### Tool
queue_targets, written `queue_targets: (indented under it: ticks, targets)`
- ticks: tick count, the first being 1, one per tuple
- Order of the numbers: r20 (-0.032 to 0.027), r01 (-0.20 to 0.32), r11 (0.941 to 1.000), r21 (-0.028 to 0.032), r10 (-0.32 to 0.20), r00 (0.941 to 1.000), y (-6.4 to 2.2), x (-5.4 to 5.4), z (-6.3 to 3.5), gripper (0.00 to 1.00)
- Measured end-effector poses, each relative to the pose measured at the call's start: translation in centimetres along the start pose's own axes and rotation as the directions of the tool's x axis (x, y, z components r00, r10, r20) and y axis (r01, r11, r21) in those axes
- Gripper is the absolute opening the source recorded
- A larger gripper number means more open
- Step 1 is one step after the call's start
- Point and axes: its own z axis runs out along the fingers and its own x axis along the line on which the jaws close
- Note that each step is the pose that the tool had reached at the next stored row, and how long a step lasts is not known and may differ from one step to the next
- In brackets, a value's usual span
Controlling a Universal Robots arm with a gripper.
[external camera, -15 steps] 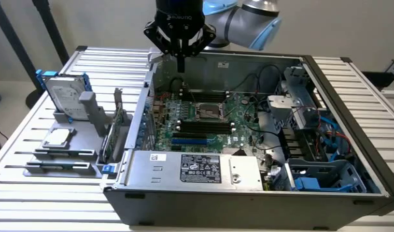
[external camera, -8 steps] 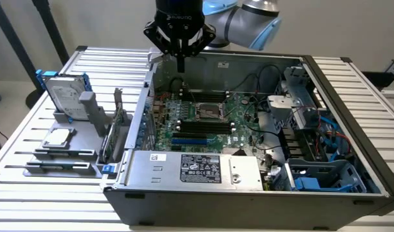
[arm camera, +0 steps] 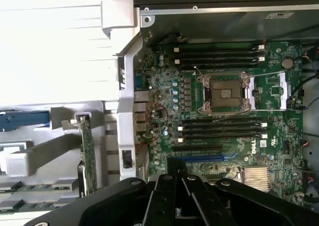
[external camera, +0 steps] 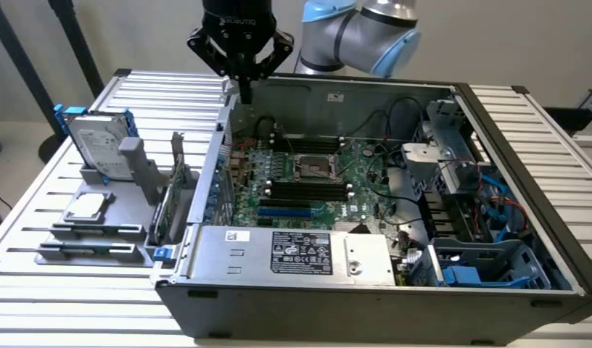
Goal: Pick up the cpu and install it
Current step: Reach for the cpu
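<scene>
Cpu (external camera: 86, 208) is lying flat on the tray (external camera: 93, 250) at the exterior view's near left, open room above it. Farther back, the gripper (external camera: 246, 93) is hovering over the case (external camera: 373, 290) wall's far end, its fingers pressed together and empty, the arm cut off above.

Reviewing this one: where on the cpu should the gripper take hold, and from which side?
Probably from above, pinching two opposite edges of the cpu: it lies flat on the grey holder, shiny top up, too thin to take sideways.
</scene>
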Motion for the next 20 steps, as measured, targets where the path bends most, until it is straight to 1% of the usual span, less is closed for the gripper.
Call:
queue_targets:
  ticks: [3,20]
  targets:
    - [0.0005,0.0,1.0,0.0037,0.0,1.0,-0.01,1.4,0.13,0.11]
    - [0.0026,0.001,0.9994,0.0336,-0.001,1.0,-0.59,9.1,0.98,0.11]
